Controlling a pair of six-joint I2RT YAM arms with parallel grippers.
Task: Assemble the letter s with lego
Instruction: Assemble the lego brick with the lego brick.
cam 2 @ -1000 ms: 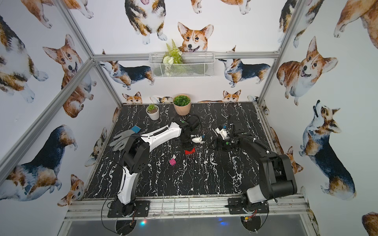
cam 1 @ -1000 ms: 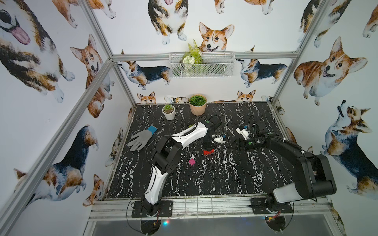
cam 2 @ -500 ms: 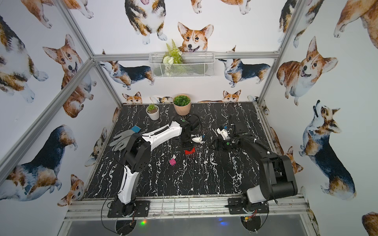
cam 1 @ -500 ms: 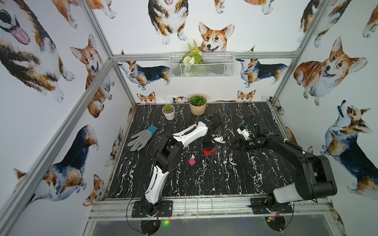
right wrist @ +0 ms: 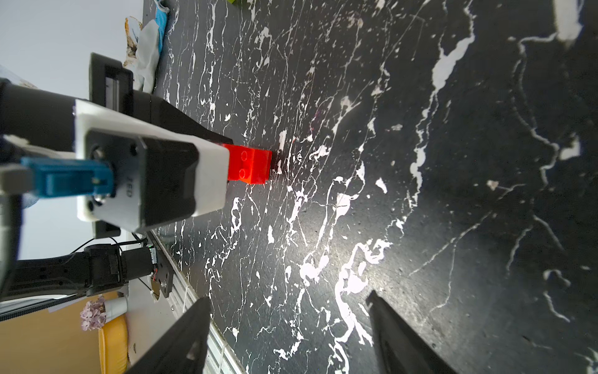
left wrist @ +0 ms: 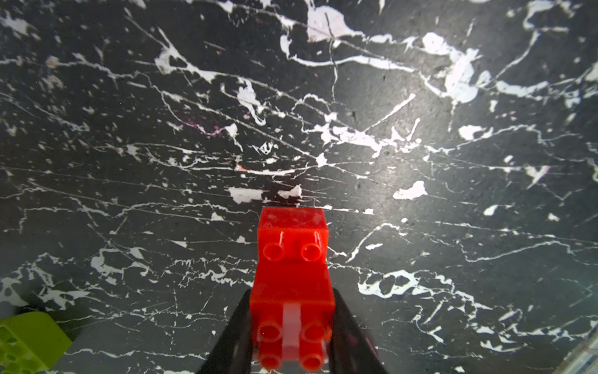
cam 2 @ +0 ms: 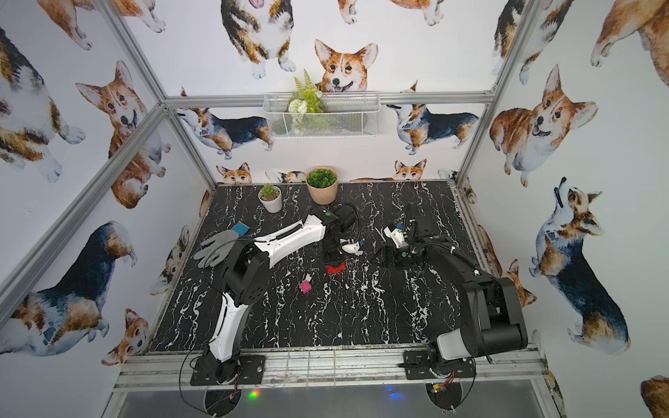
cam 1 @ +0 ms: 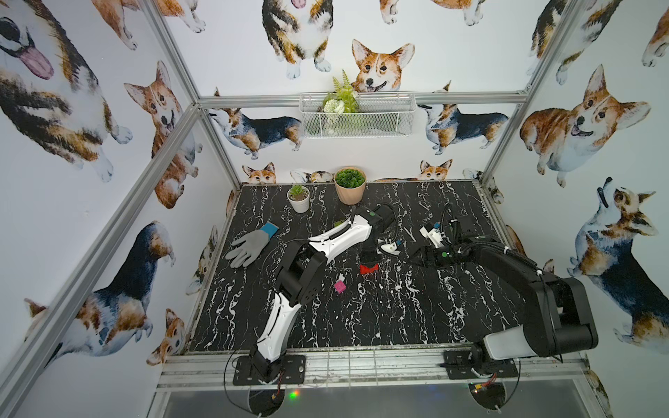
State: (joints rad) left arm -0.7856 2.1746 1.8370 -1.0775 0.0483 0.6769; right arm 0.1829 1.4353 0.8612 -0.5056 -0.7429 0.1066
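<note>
Left gripper (left wrist: 291,311): black fingers (left wrist: 231,340) clenched on the rear end of a stepped stack of joined red studded lego bricks (left wrist: 293,285) (cam 1: 369,269). The stack's front end points down at the black white-veined marble table (cam 1: 398,318), right at the surface. Can't tell if it touches.

Right gripper (right wrist: 288,311): fingers (right wrist: 194,330) spread wide with nothing between them, low over bare table. It faces the left gripper from the right, near the red stack but apart from it.

A small magenta pink lego brick (cam 1: 339,286) (cam 2: 305,287) lies loose on the table, near the red stack toward the robot bases, not touching it. A lime green lego brick (left wrist: 29,340) (cam 1: 339,223) lies loose too, mostly hidden behind the white left forearm in the top views. The letter s is not built yet: only reds are joined.

Versus one second ago and half a second ago there is no visible change. Both arms, the red stack and the pink brick are in the same spots, with the same grip on the left and the same spread on the right.

Also on the table: a grey work glove with blue cuff (cam 1: 249,246) at the left side, and a white pot with a succulent (cam 1: 299,202) and a terracotta pot with a green plant (cam 1: 349,190) at the far edge.
</note>
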